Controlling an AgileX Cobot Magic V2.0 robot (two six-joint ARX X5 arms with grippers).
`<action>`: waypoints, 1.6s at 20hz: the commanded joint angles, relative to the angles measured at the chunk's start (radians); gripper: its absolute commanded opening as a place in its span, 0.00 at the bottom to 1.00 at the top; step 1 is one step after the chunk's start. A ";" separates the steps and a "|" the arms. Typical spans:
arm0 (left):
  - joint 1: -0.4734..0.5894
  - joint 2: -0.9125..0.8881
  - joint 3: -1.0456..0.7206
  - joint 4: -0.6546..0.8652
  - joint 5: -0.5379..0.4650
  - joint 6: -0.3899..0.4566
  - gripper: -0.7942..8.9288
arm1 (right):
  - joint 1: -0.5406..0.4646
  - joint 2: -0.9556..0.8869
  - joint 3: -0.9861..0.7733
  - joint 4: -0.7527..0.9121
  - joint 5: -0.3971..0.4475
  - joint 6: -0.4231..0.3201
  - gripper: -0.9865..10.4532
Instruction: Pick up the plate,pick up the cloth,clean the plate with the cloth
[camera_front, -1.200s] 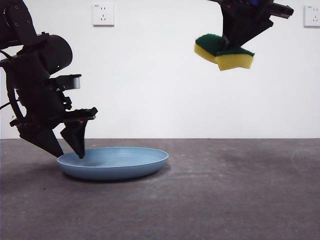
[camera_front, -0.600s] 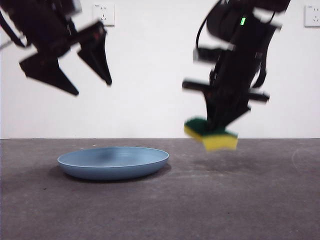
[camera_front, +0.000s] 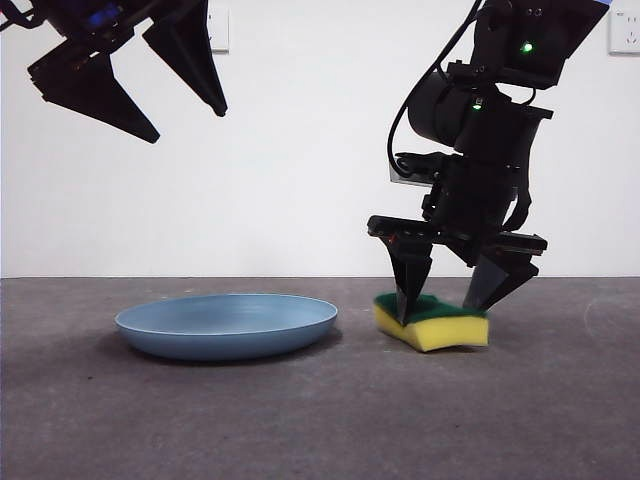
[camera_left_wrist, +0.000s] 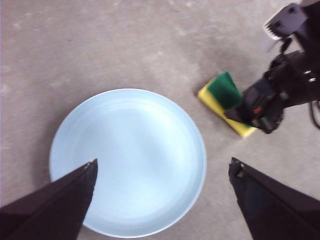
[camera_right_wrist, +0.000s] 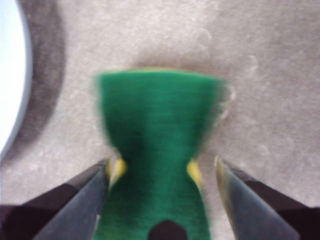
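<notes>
The light-blue plate (camera_front: 226, 324) lies flat on the grey table, with nothing holding it. My left gripper (camera_front: 185, 120) hangs high above the plate's left side, open and empty; the left wrist view looks straight down on the plate (camera_left_wrist: 127, 160) between its spread jaws (camera_left_wrist: 163, 161). The cloth, a yellow sponge with a green top (camera_front: 432, 326), rests on the table just right of the plate. My right gripper (camera_front: 436, 315) stands over it, open, one jaw on each side. In the right wrist view there is a gap between the cloth (camera_right_wrist: 157, 130) and the right-hand jaw.
A white wall runs behind the table, with a socket (camera_front: 625, 32) at its upper right. The plate's rim (camera_right_wrist: 15, 90) lies close beside the cloth. The right arm (camera_left_wrist: 280, 90) also shows in the left wrist view.
The left gripper let go of the plate's rim and rose high. The right gripper came down with the cloth, set it on the table and opened.
</notes>
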 joint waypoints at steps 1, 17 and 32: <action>-0.004 0.003 -0.008 -0.006 -0.024 -0.006 0.53 | 0.000 -0.014 -0.005 0.001 -0.001 0.010 0.39; -0.002 -0.016 -0.008 -0.019 -0.103 0.063 0.07 | 0.002 -0.569 -0.004 -0.181 -0.001 -0.073 0.08; -0.010 -0.629 -0.323 -0.019 -0.217 0.071 0.07 | 0.048 -1.216 -0.419 -0.125 0.143 -0.070 0.08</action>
